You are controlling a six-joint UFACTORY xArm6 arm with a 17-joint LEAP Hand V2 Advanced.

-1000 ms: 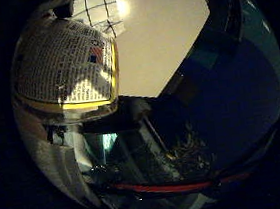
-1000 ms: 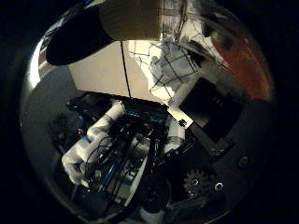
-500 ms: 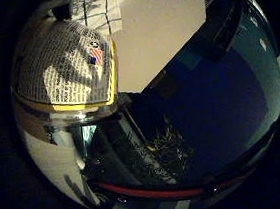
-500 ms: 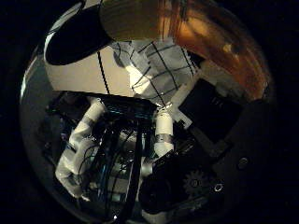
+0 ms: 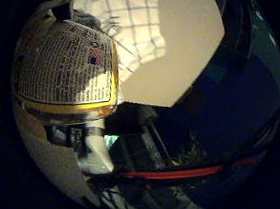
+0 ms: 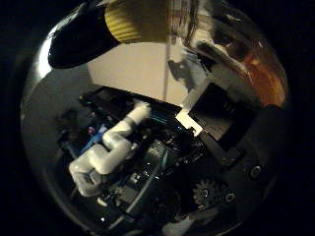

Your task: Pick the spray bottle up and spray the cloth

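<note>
The spray bottle (image 5: 63,67) fills a large part of the little finger side view, its printed label with a yellow border close to the palm. The thumb side view shows its ribbed yellow collar (image 6: 138,19), its black spray head (image 6: 78,42) and an amber body running past the palm. My hand (image 6: 221,128) shows as black geared parts lying against the bottle, fingers curled round it. A white cloth with a dark check pattern (image 5: 131,25) lies on the pale table (image 5: 184,44) beyond the bottle's label. The bottle is held up off the table.
The white arm (image 6: 113,147) and dark equipment stand past the table's edge. A red strip (image 5: 172,173) runs across dark gear below, and a dark blue surface (image 5: 230,100) lies beside the table.
The whole picture has shifted, so the hand has turned with the bottle. The checked cloth now shows larger beyond the label. The bottle keeps its place against the palm.
</note>
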